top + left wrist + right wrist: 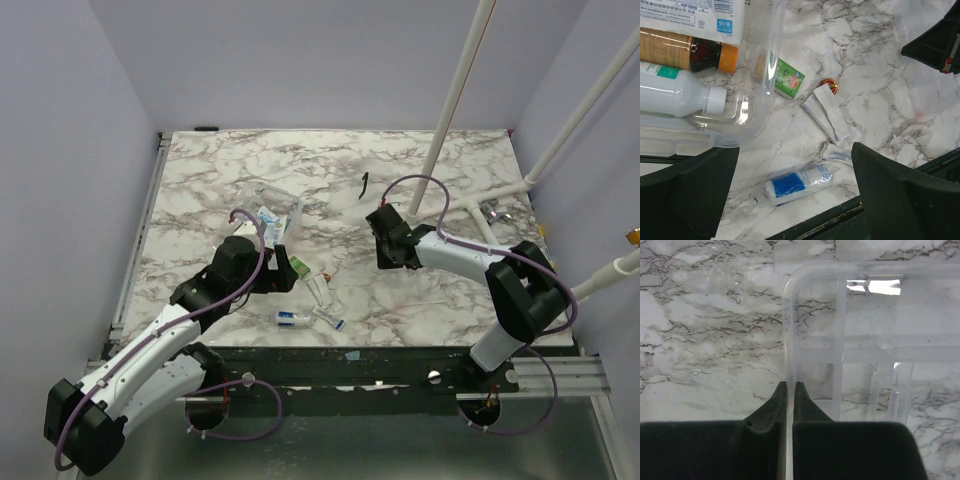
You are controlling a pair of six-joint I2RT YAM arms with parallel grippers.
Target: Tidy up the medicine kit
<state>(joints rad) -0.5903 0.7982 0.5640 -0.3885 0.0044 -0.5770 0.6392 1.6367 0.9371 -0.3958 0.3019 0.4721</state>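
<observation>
A green packet (789,79), white sachets (827,117) and a tube (797,184) lie loose on the marble table (450,160) beside the kit (767,90). Lilac walls (60,150) enclose the table. The kit sits left of centre, clear-walled, holding two bottles (675,92). The left gripper (795,152) gapes wide above the tube. The right gripper (790,385) pinches the rim of a clear panel (865,340).

Clear medicine kit (275,212) sits at ten o'clock on the marble tabletop (450,170); green packet (299,266), small bottle (291,318) and tube (328,319) lie loose at seven, a black strip (366,185) at one.
</observation>
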